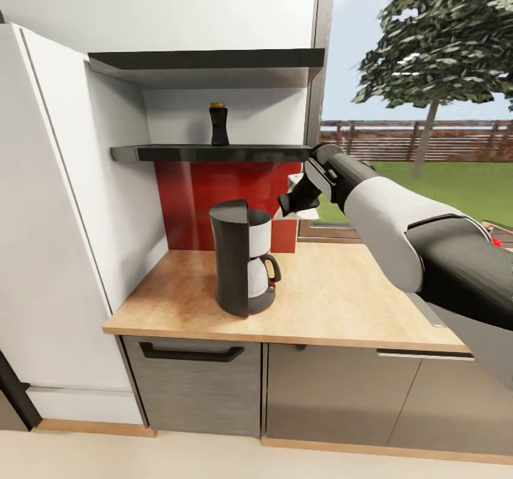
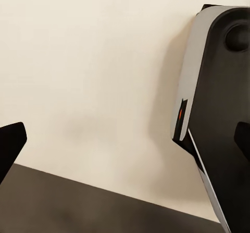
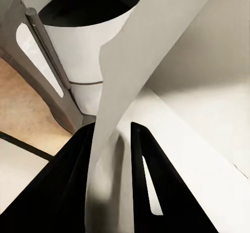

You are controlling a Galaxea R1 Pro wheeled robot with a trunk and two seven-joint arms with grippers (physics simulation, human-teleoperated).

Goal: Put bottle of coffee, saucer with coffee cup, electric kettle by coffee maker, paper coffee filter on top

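The black coffee maker [image 1: 242, 258] with its glass carafe stands on the wooden countertop [image 1: 335, 294]. Above it, the dark bottle of coffee [image 1: 219, 124] stands upright on the black shelf [image 1: 214, 153]. My right gripper [image 1: 291, 201] hovers above and to the right of the coffee maker, shut on a white paper coffee filter [image 1: 306, 212]. In the right wrist view the filter [image 3: 140, 77] is pinched in the right gripper [image 3: 112, 131], with the coffee maker's open top [image 3: 88, 30] beyond it. My left gripper [image 2: 127, 139] is open and empty, facing a pale floor.
A tall white cabinet [image 1: 43, 215] walls the counter's left end. A red backsplash [image 1: 214, 194] and a window [image 1: 427, 108] lie behind. Grey drawers [image 1: 192, 386] sit under the counter. Bare counter extends right of the coffee maker. A part of the robot's body [image 2: 219, 87] lies near the left gripper.
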